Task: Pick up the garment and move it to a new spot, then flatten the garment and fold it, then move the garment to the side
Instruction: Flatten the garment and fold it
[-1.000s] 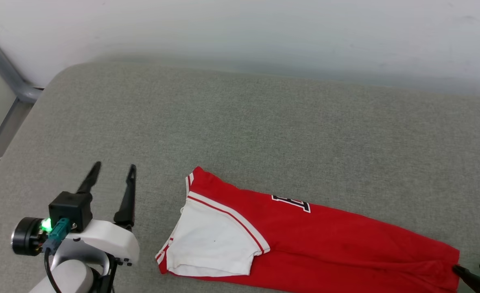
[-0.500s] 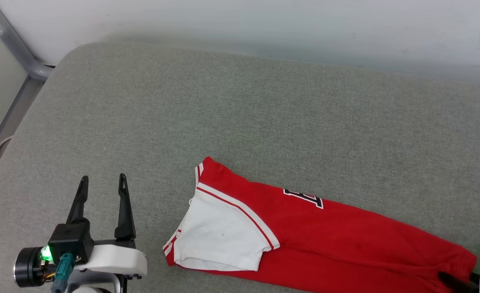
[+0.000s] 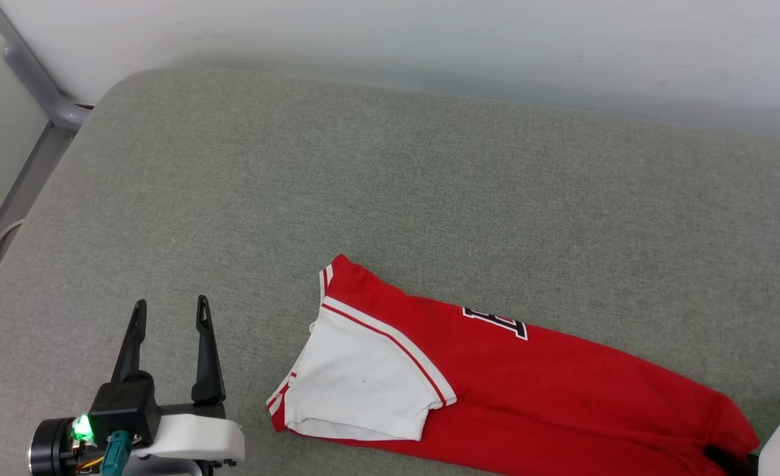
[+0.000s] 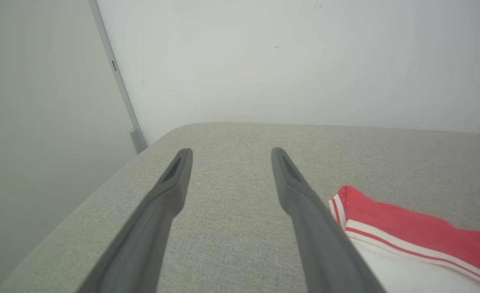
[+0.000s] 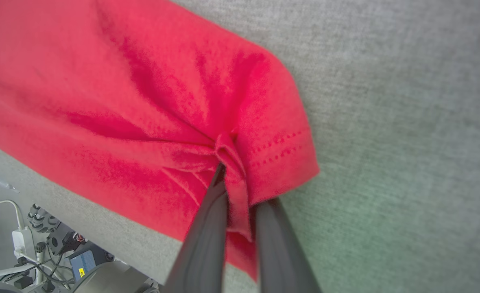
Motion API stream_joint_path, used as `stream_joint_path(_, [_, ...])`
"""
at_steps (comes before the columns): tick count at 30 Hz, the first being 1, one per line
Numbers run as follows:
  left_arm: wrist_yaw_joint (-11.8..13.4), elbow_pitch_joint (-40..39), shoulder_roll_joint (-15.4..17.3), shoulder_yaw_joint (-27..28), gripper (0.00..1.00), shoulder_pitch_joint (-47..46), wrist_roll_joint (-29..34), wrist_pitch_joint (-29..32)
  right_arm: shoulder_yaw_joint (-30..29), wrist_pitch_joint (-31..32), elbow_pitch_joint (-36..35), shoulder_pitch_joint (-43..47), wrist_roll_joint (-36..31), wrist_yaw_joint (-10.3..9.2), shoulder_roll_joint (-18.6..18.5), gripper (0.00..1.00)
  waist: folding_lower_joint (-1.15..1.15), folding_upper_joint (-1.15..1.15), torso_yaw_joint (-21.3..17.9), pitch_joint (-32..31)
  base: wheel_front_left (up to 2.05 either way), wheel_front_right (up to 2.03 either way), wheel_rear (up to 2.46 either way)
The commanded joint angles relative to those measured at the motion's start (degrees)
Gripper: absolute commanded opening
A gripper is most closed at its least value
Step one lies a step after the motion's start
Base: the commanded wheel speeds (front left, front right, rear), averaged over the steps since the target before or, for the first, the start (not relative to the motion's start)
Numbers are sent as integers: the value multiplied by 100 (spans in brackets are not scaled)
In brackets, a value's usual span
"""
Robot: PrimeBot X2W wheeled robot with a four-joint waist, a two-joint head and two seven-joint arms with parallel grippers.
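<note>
Fabric is bunching where the right end effector [image 5: 244, 185] is pinching the hem of the folded red garment [image 3: 562, 390], lying near the grey surface [image 3: 390, 185]'s front edge; the left end effector [image 3: 168, 311] is hovering spread open. Lifting by so thin a pinch is risking slippage or unfolding.

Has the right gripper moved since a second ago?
Yes. The right gripper stood open at the edge of the garment, by its hem. It has since come in over that hem, further onto the cloth, and shut on a fold of it.
</note>
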Motion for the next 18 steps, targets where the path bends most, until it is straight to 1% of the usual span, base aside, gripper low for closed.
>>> stream_joint_path(1, [-89, 12, -104, 126, 100, 106, 89, -41, 136, -35, 190, 68, 52, -1, 64, 0, 0, 0, -28, -38, 0, 0, 0])
stream_joint_path(10, [-415, 8, -343, 463, 100, 214, 373, -42, -302, -344, 234, -72, 279, -4, -349, 0, 0, 0, -111, -162, 0, 0, 0])
stream_joint_path(11, [-415, 8, -343, 463, 100, 214, 373, -42, -302, -344, 234, -72, 279, -4, -349, 0, 0, 0, -111, -162, 0, 0, 0])
stream_joint_path(12, [-479, 7, -376, 486, 100, 222, 427, -42, -445, -377, 251, -69, 303, -3, -437, 0, 0, 0, -124, -183, 0, 0, 0])
stream_joint_path(13, [-479, 7, -376, 486, 100, 222, 427, -42, -445, -377, 251, -69, 303, -3, -437, 0, 0, 0, -124, -183, 0, 0, 0])
stream_joint_path(18, [-624, 9, -423, 535, 100, 249, 519, -42, -778, -402, 336, -84, 169, -2, -678, 0, 0, 0, -157, -214, 0, 0, 0])
